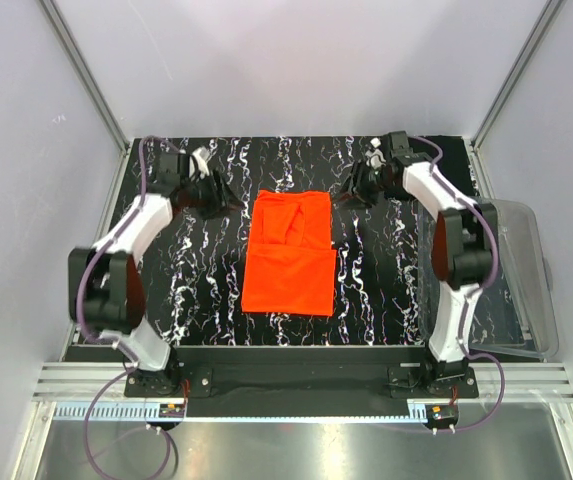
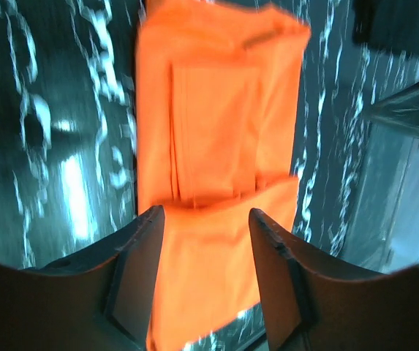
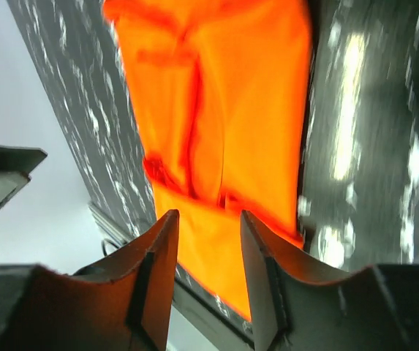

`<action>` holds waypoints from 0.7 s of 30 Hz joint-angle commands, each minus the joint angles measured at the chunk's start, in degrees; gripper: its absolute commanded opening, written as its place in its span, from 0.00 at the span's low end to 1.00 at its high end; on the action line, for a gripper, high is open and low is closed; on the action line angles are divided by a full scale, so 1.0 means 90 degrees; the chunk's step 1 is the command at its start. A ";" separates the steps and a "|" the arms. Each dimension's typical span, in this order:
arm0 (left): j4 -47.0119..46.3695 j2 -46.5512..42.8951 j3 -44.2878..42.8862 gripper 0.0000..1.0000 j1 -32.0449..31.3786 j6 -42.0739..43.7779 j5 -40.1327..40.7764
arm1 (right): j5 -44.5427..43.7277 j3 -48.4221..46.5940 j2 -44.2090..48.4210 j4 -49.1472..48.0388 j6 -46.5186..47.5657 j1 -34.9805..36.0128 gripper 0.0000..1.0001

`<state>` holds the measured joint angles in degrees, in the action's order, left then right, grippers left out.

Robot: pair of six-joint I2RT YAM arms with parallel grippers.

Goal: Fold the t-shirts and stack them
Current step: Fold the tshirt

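Note:
A bright orange-red t-shirt (image 1: 288,255) lies folded into a narrow rectangle in the middle of the black marbled mat. Its near half is a smooth flap laid over the rest, and creased folds show on the far half. My left gripper (image 1: 228,200) hovers just off the shirt's far left corner. My right gripper (image 1: 349,193) hovers off the far right corner. Both are open and apart from the cloth. In the left wrist view the shirt (image 2: 216,110) lies beyond the spread fingers of that gripper (image 2: 205,216). The right wrist view shows the shirt (image 3: 224,95) beyond its gripper (image 3: 209,216), nothing between the jaws.
A clear plastic bin (image 1: 511,280) stands at the right edge of the table beside the right arm. The black marbled mat (image 1: 196,280) covers the work area. Grey walls with metal posts close in the left, right and far sides.

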<state>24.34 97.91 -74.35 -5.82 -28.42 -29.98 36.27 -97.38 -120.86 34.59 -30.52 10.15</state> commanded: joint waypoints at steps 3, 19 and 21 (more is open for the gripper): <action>0.0274 -0.1373 0.1325 0.56 -0.0601 0.0200 0.0498 | -0.0348 0.1307 0.1650 0.0580 0.0950 0.0278 0.49; -0.0300 -0.4364 0.4596 0.62 -0.1218 -0.1772 0.0656 | -0.4305 0.3406 0.4609 0.1704 -0.0170 0.2125 1.00; -0.0516 -0.4667 0.4861 0.61 -0.1238 -0.2260 0.0597 | -0.3057 0.3934 0.4834 0.1491 -0.0348 0.1784 1.00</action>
<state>25.08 59.09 -33.63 -16.58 -41.23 -23.53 9.10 -66.92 -80.18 46.89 -27.59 30.17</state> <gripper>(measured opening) 0.620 0.994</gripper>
